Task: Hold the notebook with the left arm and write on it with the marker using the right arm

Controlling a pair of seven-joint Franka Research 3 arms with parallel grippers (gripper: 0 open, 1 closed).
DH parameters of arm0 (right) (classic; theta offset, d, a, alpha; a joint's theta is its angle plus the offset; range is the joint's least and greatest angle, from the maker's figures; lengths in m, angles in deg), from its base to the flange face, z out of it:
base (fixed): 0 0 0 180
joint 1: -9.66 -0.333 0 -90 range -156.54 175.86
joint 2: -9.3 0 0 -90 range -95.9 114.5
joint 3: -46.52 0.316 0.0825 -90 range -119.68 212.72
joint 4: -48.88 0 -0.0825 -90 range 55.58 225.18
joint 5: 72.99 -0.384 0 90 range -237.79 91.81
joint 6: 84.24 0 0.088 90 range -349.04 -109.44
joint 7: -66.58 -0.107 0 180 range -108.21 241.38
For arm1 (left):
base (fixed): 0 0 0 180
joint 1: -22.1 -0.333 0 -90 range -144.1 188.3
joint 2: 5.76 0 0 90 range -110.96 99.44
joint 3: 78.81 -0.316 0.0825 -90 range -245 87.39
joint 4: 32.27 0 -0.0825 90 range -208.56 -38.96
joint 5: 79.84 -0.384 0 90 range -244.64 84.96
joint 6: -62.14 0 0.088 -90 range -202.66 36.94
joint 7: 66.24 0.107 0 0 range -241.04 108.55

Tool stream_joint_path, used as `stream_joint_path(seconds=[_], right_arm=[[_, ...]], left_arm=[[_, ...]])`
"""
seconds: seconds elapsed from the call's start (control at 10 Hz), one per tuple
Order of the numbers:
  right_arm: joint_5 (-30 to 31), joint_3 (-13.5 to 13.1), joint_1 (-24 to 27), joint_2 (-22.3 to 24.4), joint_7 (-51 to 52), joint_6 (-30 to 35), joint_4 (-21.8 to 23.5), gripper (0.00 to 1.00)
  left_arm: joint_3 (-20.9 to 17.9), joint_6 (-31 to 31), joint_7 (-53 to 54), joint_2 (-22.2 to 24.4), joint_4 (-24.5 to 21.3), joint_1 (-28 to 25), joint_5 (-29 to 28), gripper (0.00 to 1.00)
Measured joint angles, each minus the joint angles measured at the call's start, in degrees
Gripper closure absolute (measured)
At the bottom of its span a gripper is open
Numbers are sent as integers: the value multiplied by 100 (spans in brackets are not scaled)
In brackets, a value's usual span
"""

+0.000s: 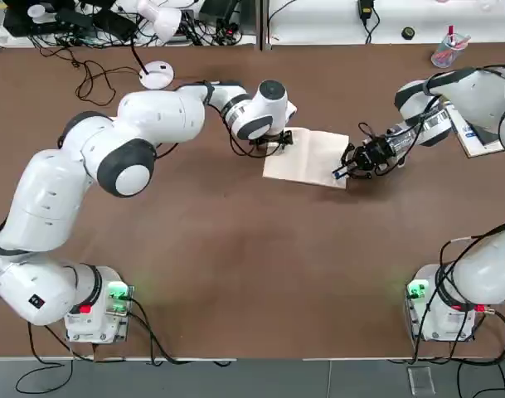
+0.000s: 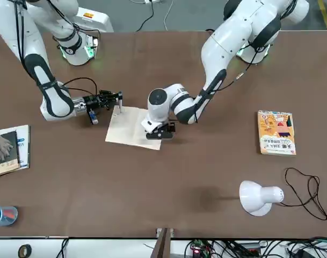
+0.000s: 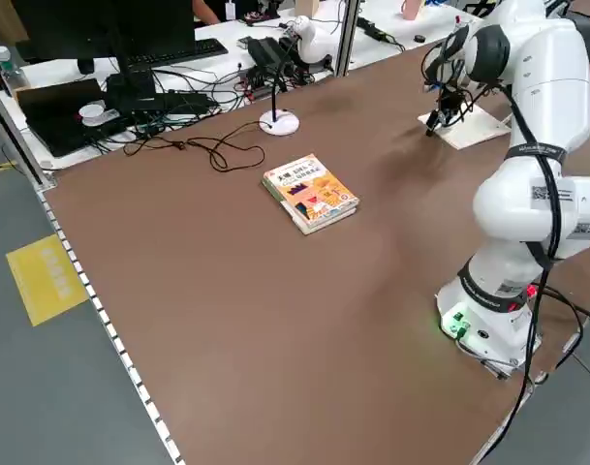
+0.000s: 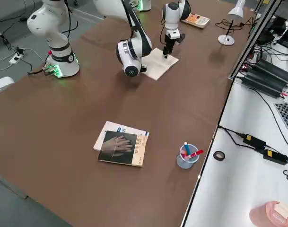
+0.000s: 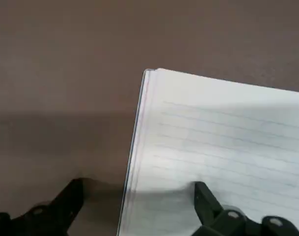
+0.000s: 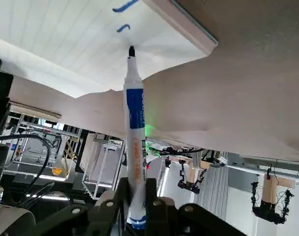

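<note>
Illustrated book (image 3: 310,193) near lamp base (image 3: 278,122)

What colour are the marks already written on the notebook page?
Blue strokes on the notebook, just ahead of the marker tip; right wrist view shows it best.

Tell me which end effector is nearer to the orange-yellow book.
Left. The left end effector presses the notebook edge facing the orange-yellow book. The right end effector, holding the marker, sits beyond the notebook's far edge.

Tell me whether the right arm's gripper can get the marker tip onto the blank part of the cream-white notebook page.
Probably yes: the right gripper holds the slim white marker at the cream-white notebook, and bare page lies beside it. The left gripper sits at the opposite edge.
</note>
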Motion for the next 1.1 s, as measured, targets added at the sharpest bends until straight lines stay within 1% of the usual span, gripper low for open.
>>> stream_joint_path(seconds=[1.1], right_arm=[[0,2,-68,-15,143,2,27,83]], left_arm=[[0,0,0,0,0,0,0,0]])
